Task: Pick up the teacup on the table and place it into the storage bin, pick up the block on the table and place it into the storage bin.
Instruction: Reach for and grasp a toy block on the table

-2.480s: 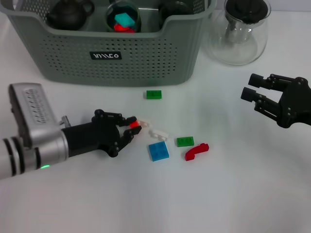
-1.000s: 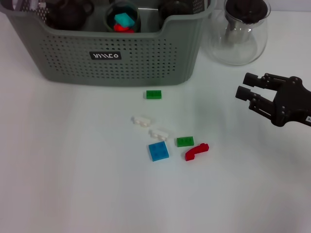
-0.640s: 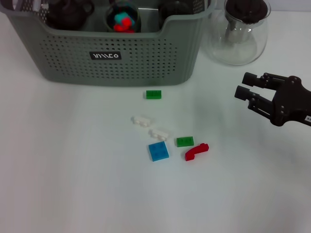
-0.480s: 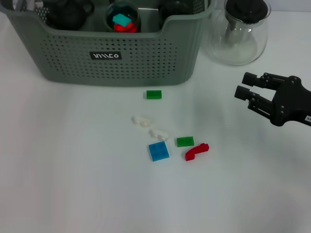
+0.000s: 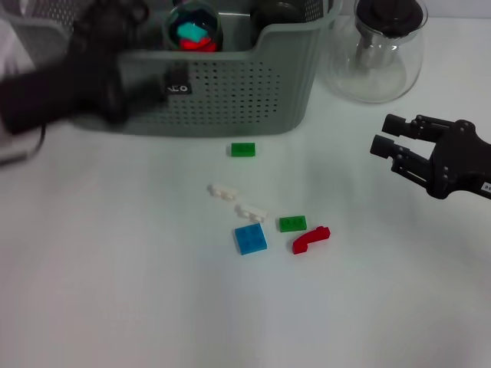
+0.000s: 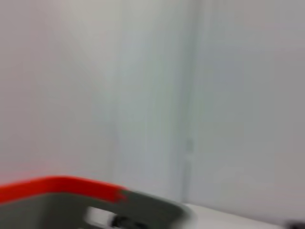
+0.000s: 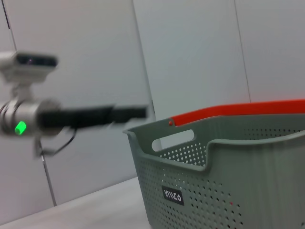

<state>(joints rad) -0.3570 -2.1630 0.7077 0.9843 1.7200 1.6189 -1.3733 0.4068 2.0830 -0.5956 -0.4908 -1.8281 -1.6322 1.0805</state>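
Note:
The grey-green storage bin stands at the back; it also shows in the right wrist view. Inside it are a dark teapot, another dark vessel and a cup holding teal and red blocks. Loose blocks lie on the table: green, white, white, green, blue and red. My left gripper is a dark blur in front of the bin's left front wall. My right gripper hovers open and empty at the right, apart from the blocks.
A clear glass pot with a black lid stands right of the bin, behind my right gripper. In the left wrist view only the bin's rim and a pale wall show. The table is white.
My left arm held a small red block by the white blocks, left the view, and now sweeps back across the bin's front. My right gripper moved slightly left.

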